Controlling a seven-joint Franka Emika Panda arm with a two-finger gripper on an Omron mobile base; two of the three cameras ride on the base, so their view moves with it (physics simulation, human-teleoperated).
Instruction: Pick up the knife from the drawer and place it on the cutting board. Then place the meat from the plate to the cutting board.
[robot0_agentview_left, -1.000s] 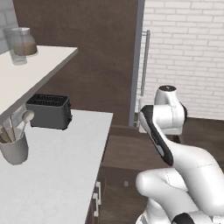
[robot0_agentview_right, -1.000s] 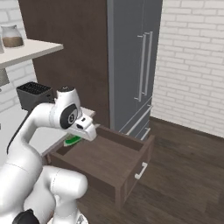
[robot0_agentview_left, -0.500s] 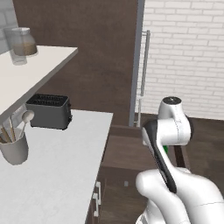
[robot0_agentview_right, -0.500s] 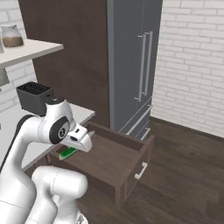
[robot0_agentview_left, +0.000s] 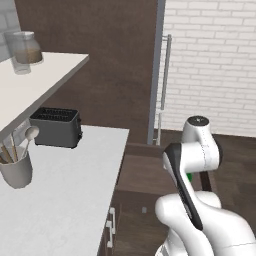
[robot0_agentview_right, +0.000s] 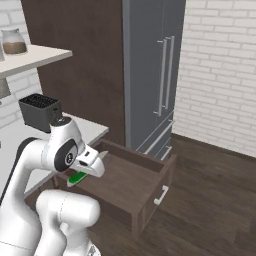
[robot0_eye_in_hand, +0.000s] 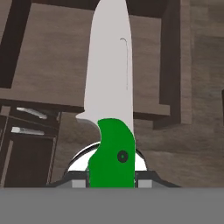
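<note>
My gripper (robot0_eye_in_hand: 111, 178) is shut on the knife (robot0_eye_in_hand: 110, 87). The bright green handle sits between the fingers and the silver-grey blade points away from the hand. Beyond the blade lies the dark brown drawer (robot0_eye_in_hand: 52, 57). In the right base view the drawer (robot0_agentview_right: 131, 176) stands pulled open in front of the counter, and the knife's green handle (robot0_agentview_right: 76, 178) shows under the white hand at the drawer's left side. A sliver of the green handle (robot0_agentview_left: 189, 176) peeks from behind the arm in the left base view. The cutting board and the meat are out of view.
A white counter (robot0_agentview_left: 65, 200) carries a black toaster (robot0_agentview_left: 55, 127) and a cup of utensils (robot0_agentview_left: 15, 169). A jar (robot0_agentview_left: 27, 47) stands on the shelf above. A tall grey fridge (robot0_agentview_right: 155, 75) rises behind the drawer, and dark wooden floor lies to the right.
The hand has swung down and back towards the robot's body, over the drawer's left side, carrying the knife with it. The base has not moved.
</note>
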